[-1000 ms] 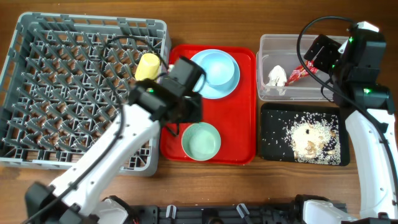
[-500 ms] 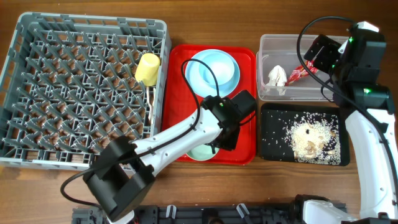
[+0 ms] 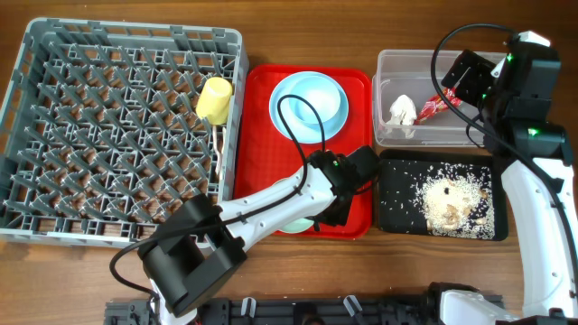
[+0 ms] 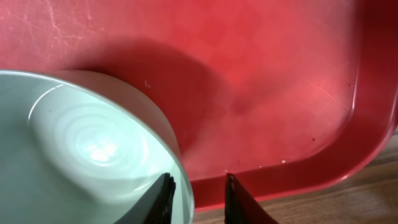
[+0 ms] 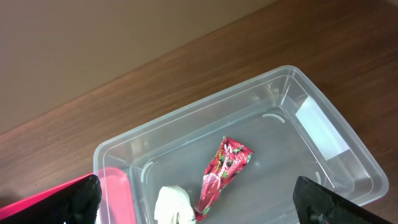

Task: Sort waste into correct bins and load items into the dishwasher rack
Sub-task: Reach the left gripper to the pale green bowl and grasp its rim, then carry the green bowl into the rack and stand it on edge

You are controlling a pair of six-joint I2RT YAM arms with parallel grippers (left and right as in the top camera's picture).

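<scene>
Waste looks sorted: napkin [image 5: 174, 208] and wrapper [image 5: 224, 165] in the clear tub [image 5: 249, 93], rice scraps [image 3: 447, 194] in the black tray [image 3: 388, 226]. In the rack [image 3: 54, 135] sits the yellow cup [image 3: 215, 99]. Partly open, the left gripper [image 4: 196, 199] straddles the pale green bowl [image 4: 93, 143] rim on the red tray [image 3: 262, 99], unclamped; light blue plate [image 3: 338, 116] and light blue bowl [image 3: 312, 97] await loading.

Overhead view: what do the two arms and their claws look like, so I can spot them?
Both the left arm and right arm have glossy white links with black joints and small green lights. A thin black cable loops off each. The left claw has dark, tapered fingers; the right claw shows black, rough-edged fingertips.
</scene>
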